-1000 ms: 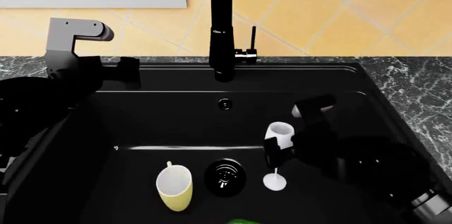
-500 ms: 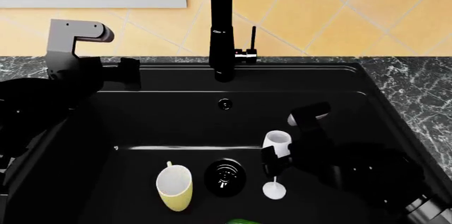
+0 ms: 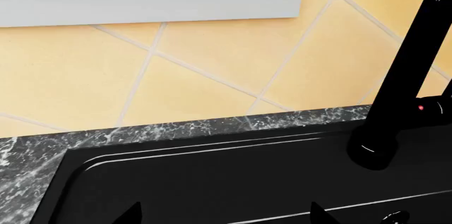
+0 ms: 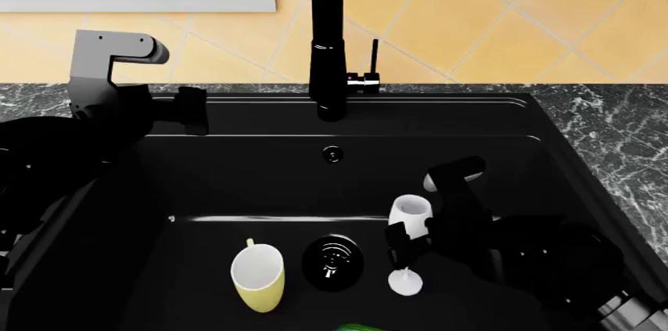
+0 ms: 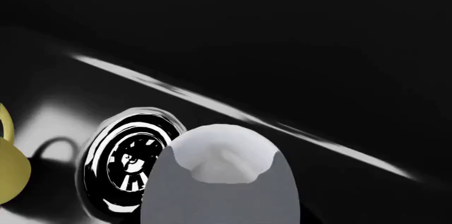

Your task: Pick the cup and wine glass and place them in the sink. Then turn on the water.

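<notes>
The sink (image 4: 522,116) is a deep black basin. The pale yellow cup (image 4: 258,276) stands upright on its floor, left of the round drain (image 4: 332,262); its edge shows in the right wrist view (image 5: 10,168). The white wine glass (image 4: 411,215) is upright right of the drain, its foot low over the sink floor. My right gripper (image 4: 407,242) is shut on the glass just under the bowl. The bowl fills the lower middle of the right wrist view (image 5: 219,181), where the fingers are hidden. My left gripper (image 4: 192,109) is open and empty over the sink's back left rim (image 3: 177,147).
The tall black faucet (image 4: 330,41) stands behind the sink's middle, with a side lever (image 4: 373,61); it also shows in the left wrist view (image 3: 399,70). Grey marble counter (image 4: 615,135) surrounds the basin. A green thing (image 4: 360,328) peeks in at the front edge.
My right gripper has lowered the wine glass a little deeper into the sink, toward the floor beside the drain. The cup and the left arm have not moved.
</notes>
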Motion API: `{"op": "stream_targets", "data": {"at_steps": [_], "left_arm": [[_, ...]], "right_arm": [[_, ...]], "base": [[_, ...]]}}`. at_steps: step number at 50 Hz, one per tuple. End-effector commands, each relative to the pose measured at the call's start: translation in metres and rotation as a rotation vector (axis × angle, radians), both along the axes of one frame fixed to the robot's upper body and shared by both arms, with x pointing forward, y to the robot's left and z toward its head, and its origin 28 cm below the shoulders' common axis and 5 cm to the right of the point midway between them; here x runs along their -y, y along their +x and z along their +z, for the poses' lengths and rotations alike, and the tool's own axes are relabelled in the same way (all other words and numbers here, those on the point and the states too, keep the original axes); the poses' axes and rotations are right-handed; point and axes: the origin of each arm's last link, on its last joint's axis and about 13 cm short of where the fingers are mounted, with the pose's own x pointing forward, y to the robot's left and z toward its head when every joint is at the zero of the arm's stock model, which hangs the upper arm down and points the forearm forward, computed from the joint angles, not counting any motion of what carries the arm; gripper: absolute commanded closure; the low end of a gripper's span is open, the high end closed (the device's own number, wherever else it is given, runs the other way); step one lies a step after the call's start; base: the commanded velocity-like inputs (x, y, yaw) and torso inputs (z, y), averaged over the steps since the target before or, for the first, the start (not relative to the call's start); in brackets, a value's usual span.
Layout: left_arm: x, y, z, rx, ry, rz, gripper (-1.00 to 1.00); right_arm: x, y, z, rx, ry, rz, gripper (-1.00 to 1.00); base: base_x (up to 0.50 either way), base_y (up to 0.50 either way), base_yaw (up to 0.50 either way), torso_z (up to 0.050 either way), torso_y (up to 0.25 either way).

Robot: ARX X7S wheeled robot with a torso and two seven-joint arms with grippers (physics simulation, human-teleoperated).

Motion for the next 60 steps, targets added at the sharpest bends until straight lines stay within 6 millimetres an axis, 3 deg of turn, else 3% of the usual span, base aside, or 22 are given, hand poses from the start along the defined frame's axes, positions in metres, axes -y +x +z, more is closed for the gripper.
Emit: {"op": "stream_targets", "data": {"at_steps": [1, 10, 24, 42, 54, 56, 60], "left_arm": [[0.000, 0.000, 0.000, 0.001, 0.000, -0.001, -1.00], [-0.001, -0.001, 0.001, 0.004, -0.001, -0.001, -1.00], [0.001, 0.000, 0.003, 0.010, -0.007, -0.006, -1.00], [-0.001, -0.003, 0.008, 0.019, -0.010, -0.008, -1.00], [0.001, -0.006, 0.011, 0.032, -0.010, -0.014, -1.00], [0.002, -0.005, 0.017, 0.063, -0.002, 0.005, -1.00], [0.006, -0.001, 0.024, 0.087, 0.001, 0.019, -1.00]], "right_arm": [[0.001, -0.002, -0.001, -0.015, -0.009, 0.008, -1.00], [0.001, -0.001, 0.007, -0.002, -0.009, 0.011, -1.00], [0.009, -0.007, 0.035, 0.038, -0.034, 0.005, -1.00], [0.010, 0.001, 0.075, 0.143, -0.007, -0.016, -1.00], [0.009, 0.012, 0.110, 0.245, 0.006, -0.036, -1.00], [0.003, 0.025, 0.139, 0.344, 0.010, -0.051, -1.00], [-0.001, 0.035, 0.159, 0.412, 0.013, -0.064, -1.00]], "base": [[0.00, 0.00, 0.00, 0.000, 0.000], [0.00, 0.00, 0.00, 0.000, 0.000], [0.00, 0.00, 0.00, 0.000, 0.000], [0.00, 0.00, 0.00, 0.000, 0.000], [0.00, 0.00, 0.00, 0.000, 0.000], [0.00, 0.00, 0.00, 0.000, 0.000], [0.00, 0.00, 0.00, 0.000, 0.000]]}}
